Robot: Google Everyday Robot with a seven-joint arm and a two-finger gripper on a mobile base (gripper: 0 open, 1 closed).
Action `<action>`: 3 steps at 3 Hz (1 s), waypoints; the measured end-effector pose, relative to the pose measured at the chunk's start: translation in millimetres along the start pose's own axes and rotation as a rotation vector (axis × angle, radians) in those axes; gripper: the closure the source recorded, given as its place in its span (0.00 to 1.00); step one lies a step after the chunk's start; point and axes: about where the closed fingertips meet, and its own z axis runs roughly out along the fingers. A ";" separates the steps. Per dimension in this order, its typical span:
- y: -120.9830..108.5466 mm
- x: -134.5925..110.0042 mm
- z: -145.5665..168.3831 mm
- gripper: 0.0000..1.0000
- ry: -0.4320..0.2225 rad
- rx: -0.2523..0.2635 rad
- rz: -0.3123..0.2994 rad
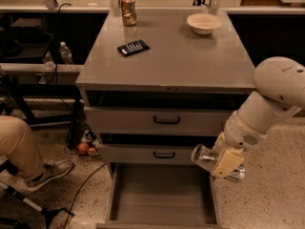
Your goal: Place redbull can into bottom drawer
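A: How far along is this? Start with the big pieces.

B: The grey metal three-drawer cabinet (167,66) stands in the middle. Its two upper drawers, the ones with black handles, are shut. The bottom drawer (162,197), a wide shallow grey tray, is pulled right out and its flat floor is bare. So the opening is taken care of.

A: And the robot?

B: The white, rounded arm (269,97) reaches down on the cabinet's right side. At its end the tan two-finger gripper (225,163) sits low, beside the middle drawer's right end and about over the open drawer's right wall.

A: Holding anything?

B: Yes. Its fingers are closed around the redbull can (202,155), a slim, shiny silver drink can. It lies crosswise in the grasp, one end poking toward the cabinet and the other out to the right.

A: So the pick-up is finished.

B: I'd judge so. The can hangs in the air near the drawer's right rear corner, not inside it. What's left is to carry it leftward over the tray's floor, lower it, let go and pull clear.

A: Anything else about?

B: On the cabinet top, well apart from the action, are a cream bowl (204,23), a bronze-toned can (127,9) and a black flat device (133,47). None of them matter here.
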 end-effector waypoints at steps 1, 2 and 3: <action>3.8 3.5 45.4 1.00 -0.079 -0.049 0.021; 2.2 1.3 132.6 1.00 -0.197 -0.078 0.089; 2.9 0.7 189.0 1.00 -0.250 -0.081 0.208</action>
